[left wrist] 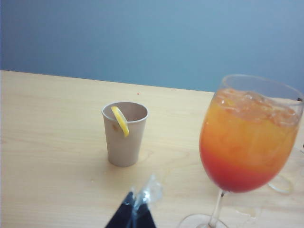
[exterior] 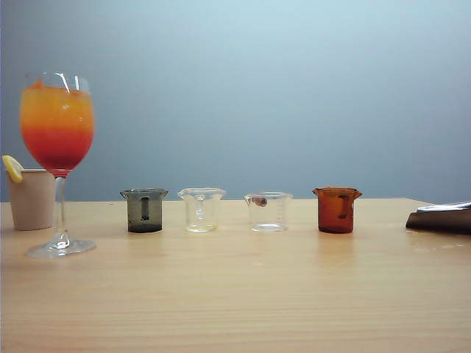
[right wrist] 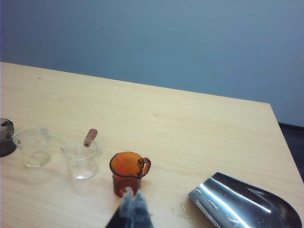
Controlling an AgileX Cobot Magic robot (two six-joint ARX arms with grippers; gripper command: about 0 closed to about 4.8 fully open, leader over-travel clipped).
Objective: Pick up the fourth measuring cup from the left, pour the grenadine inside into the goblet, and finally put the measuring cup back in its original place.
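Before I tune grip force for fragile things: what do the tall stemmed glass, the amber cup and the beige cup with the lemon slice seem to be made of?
Goblet: probably glass, clear and glossy, with bright rim highlights and a thin stem.
Amber measuring cup: see-through orange-brown with a moulded handle and lip; likely plastic, possibly glass.
Beige cup: opaque, matte and without shine; paper or matte plastic, hard to tell.

Four cups are lined up across the table (exterior: 235, 294); the fourth measuring cup (exterior: 337, 210) stands rightmost. The goblet (exterior: 57, 162) is placed at far left, a paper cup (exterior: 31, 198) behind it. A scoop (exterior: 441, 217) lies at far right.
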